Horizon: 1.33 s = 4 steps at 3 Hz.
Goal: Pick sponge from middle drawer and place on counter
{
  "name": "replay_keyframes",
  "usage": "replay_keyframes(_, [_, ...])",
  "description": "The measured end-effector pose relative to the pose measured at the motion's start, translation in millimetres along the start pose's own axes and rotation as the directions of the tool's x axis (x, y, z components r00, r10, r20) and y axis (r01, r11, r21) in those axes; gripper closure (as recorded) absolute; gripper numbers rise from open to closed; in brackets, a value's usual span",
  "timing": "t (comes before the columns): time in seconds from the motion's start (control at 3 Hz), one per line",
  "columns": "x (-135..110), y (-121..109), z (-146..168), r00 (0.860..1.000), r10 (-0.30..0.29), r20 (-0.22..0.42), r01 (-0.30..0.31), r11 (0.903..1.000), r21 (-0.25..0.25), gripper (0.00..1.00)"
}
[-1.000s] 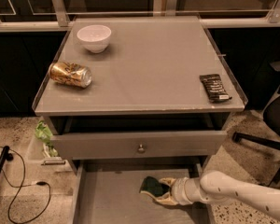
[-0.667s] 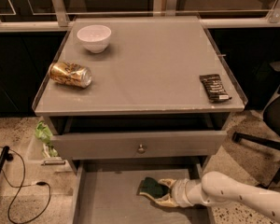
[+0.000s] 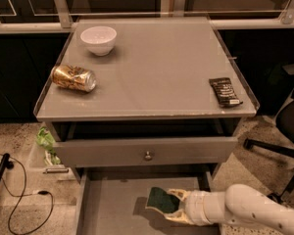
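Note:
The sponge point(image 3: 160, 200), dark green on top with a pale edge, is inside the open middle drawer point(image 3: 105, 212) at the bottom of the view. My gripper point(image 3: 175, 205) reaches in from the right on a white arm, and its fingers sit around the sponge, shut on it. The sponge is tilted and casts a shadow on the drawer floor to its left. The counter point(image 3: 157, 67) is the flat grey top above the drawers.
On the counter lie a white bowl point(image 3: 98, 39) at the back left, a golden can point(image 3: 73, 78) on its side at the left, and a black snack wrapper point(image 3: 225, 92) near the right edge. The upper drawer point(image 3: 147, 152) with a round knob juts out slightly. An office chair point(image 3: 284, 131) stands at the right.
My gripper and the sponge have moved up off the drawer floor. Nothing on the counter has moved.

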State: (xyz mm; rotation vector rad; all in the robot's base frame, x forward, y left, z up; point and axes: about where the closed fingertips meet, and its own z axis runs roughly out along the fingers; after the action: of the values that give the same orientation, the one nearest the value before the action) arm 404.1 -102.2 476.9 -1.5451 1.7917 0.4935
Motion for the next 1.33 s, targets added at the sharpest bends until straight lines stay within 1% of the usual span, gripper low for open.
replay_keyframes(0.33, [-35,14,-54,0.997,-0.076,-0.002,0.076,0.9958,0.051,1.0])
replay_keyframes(0.67, [-69,23,-106,0.989,-0.146,-0.033,0.149,0.9835,0.103,1.0])
replay_keyframes(1.0, [-101,5,-158,0.982,-0.184,-0.039,0.187,0.9754,0.117,1.0])
replay_keyframes(1.33, [-142,-52,-226,0.979,-0.197,0.054,0.19,0.9759,0.107,1.0])
